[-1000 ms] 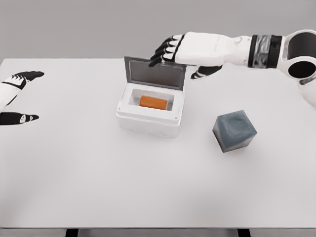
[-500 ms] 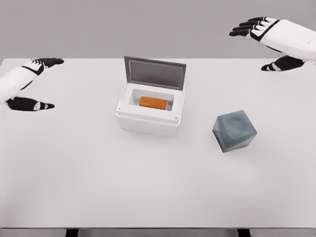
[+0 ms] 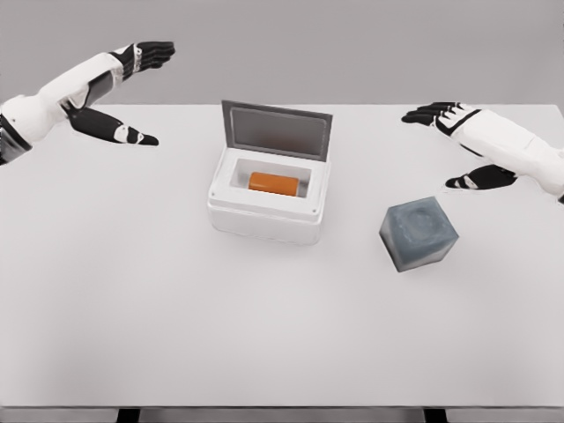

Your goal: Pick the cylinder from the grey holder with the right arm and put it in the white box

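Cylinder [image 3: 273, 182] lies in white box [image 3: 267, 207], apart from both hands' fingers

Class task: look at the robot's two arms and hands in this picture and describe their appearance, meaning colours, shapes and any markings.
Both arms are smooth, rounded white shells. The left hand and right hand each have a white back, with fingers that turn black toward the tips. The black thumbs carry small white marks. The left arm shows a dark band at the wrist. No cables or sleeves are visible.
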### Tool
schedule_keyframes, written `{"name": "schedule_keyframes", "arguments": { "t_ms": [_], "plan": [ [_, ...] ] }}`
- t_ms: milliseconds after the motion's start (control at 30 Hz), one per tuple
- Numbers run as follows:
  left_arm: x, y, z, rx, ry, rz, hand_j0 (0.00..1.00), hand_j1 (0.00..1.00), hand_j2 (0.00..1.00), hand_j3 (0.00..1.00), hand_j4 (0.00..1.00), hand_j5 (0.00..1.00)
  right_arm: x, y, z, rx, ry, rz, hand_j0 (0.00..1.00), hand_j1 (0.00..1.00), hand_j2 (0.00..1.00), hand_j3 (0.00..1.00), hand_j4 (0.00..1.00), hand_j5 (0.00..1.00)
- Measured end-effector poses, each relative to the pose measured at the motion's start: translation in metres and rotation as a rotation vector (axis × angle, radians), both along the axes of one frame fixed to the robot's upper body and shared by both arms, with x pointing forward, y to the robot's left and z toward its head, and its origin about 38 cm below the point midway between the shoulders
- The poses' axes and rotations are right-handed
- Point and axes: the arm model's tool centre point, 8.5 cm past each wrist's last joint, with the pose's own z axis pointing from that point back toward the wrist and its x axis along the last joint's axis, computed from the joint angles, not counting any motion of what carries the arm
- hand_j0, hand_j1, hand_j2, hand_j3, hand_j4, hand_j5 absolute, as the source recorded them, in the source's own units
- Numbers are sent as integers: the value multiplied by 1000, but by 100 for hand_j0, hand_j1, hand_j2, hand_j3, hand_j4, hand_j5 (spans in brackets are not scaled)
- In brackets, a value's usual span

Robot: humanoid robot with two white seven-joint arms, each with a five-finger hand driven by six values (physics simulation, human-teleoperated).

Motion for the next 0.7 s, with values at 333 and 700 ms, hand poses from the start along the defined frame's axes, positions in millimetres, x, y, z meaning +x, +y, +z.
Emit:
{"name": "schedule_keyframes", "arguments": {
  "t_ms": [333, 700],
  "plan": [
    [41, -36, -37, -76, 201, 31, 100, 100, 100, 100, 100, 100, -16, -31, 23, -44, -61, -64, 100, 100, 100, 100, 100, 100],
    [57, -86, -70, -29, 284, -23, 100, 100, 100, 100, 100, 100, -13, -23, 17, -108, -49, -49, 100, 100, 100, 100, 100, 100]
  ]
}}
